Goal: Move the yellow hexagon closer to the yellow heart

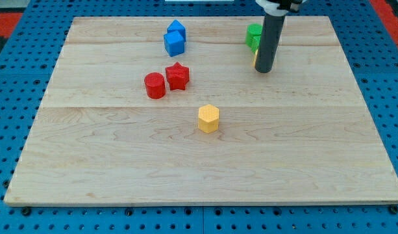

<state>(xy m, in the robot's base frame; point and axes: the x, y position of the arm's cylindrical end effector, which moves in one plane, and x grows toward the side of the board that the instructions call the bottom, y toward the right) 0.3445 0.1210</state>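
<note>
Wooden board [88, 169], blue holes around. Yellow hexagon [208, 119] mid-board; my tip [263, 70] far off by yellow heart [256, 60], touching nothing clearly. Go behind, push slowly.

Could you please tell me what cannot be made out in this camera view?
- Yellow heart: only a sliver shows; the rod hides its shape.
- Green blocks: partly behind the rod, shapes unclear.
- My tip: contact with that sliver cannot be told.
- Arm above the rod: cut off by the view's top.
</note>
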